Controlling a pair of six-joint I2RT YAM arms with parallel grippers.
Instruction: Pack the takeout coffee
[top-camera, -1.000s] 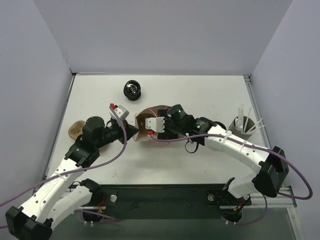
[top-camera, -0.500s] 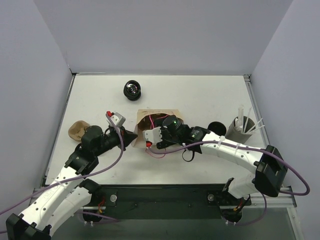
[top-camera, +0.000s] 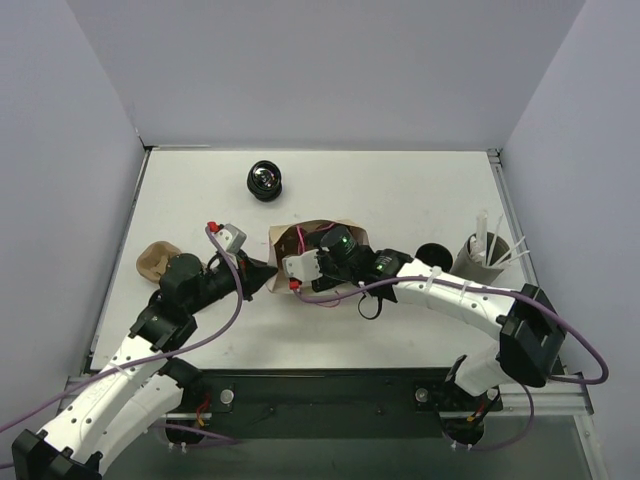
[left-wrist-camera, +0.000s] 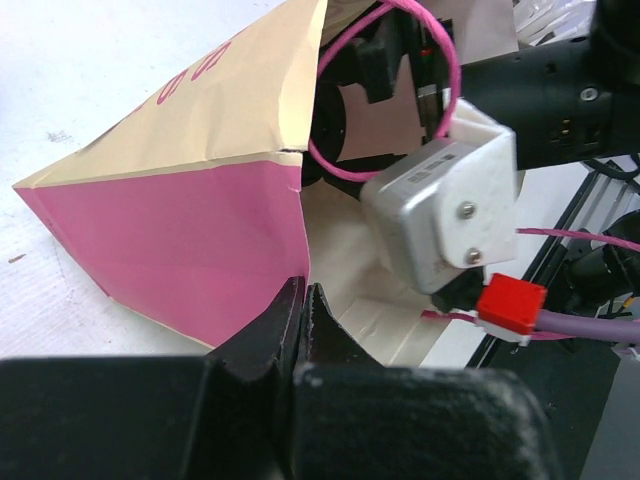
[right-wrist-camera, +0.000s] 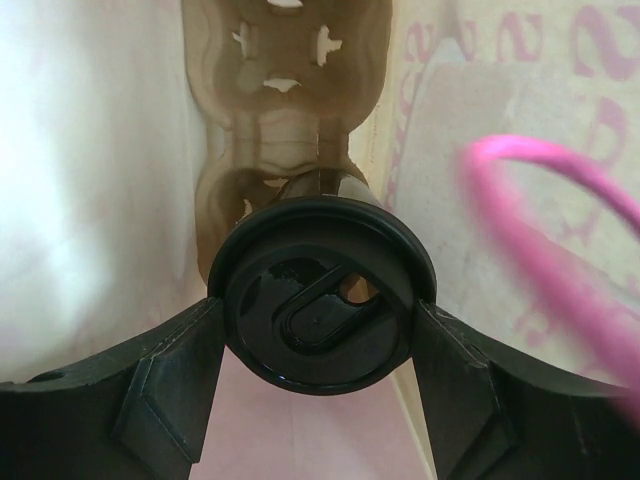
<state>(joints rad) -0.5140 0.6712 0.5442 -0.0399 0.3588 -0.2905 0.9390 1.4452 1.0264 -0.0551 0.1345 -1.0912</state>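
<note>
The pink paper bag (left-wrist-camera: 190, 240) is pinched at its edge by the left tool (left-wrist-camera: 300, 300). Inside, a small round black lidded cup (right-wrist-camera: 300, 290) is clamped by the right tool (right-wrist-camera: 320, 335). A twin cup (top-camera: 265, 181) is seen at eleven o'clock.

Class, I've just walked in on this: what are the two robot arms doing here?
The left gripper pinches the edge of the pink paper bag, holding its mouth open. The right gripper reaches inside the bag, holding a black lidded cup by the cardboard cup tray in there. Another cup waits on the table beyond the bag.
</note>
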